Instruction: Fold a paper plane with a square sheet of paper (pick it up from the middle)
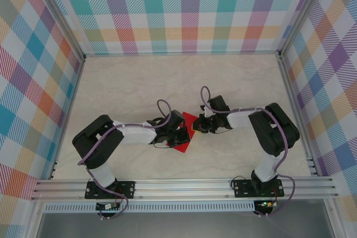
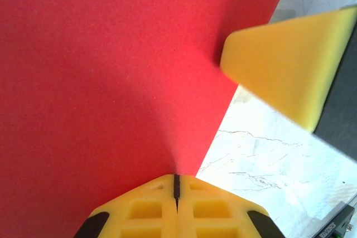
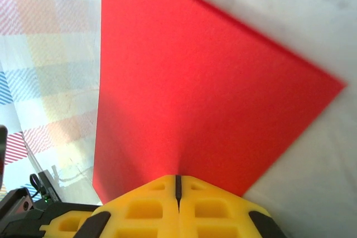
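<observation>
The square sheet of paper is plain bright red and lies flat under my two grippers on the middle of the table. My left gripper is shut on top of it. In the left wrist view the sheet lies flat under the yellow fingertips. My right gripper is shut over the sheet. In the right wrist view the sheet spreads out flat under the fingertips. One yellow finger of the right gripper shows beside the sheet's edge. The paper plane is out of view.
The pale marbled tabletop lies under and around the sheet, also seen in the left wrist view. Checked plaid walls close in the back and both sides. An aluminium rail runs along the near edge by the arm bases.
</observation>
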